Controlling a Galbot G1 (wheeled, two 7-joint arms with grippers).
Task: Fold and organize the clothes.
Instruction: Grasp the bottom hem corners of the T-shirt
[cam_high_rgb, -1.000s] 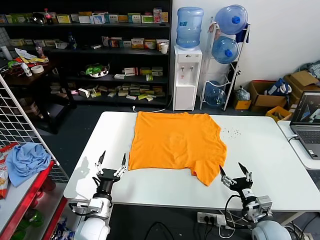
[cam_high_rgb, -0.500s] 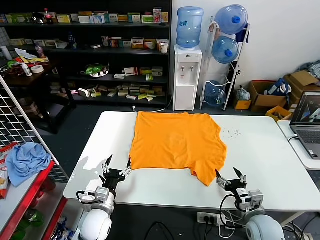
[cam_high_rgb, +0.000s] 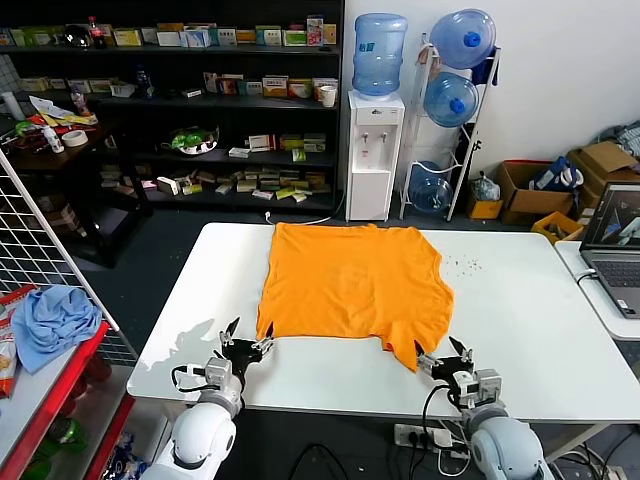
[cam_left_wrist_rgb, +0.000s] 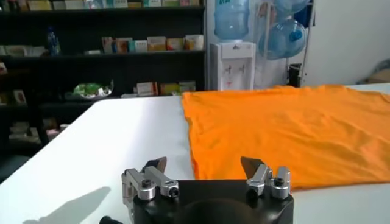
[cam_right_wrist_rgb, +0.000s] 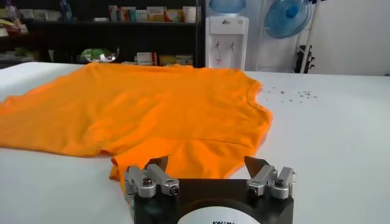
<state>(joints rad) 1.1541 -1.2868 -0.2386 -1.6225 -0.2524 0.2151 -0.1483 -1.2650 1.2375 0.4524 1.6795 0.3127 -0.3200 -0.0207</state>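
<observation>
The orange T-shirt lies spread flat on the white table, plain side up, no lettering showing. My left gripper is open, low over the table at the shirt's near left corner. In the left wrist view the gripper has its jaws wide apart just short of the shirt's hem. My right gripper is open at the shirt's near right sleeve. In the right wrist view the gripper sits just before the sleeve edge, jaws apart and empty.
A light blue cloth lies on a red rack at the left. A laptop stands on a side table at the right. Dark shelves, a water dispenser and boxes stand behind the table.
Both grippers have moved inward and lower toward the shirt's near edge: the left to the near left corner, the right to the near right sleeve. The shirt has not moved.
</observation>
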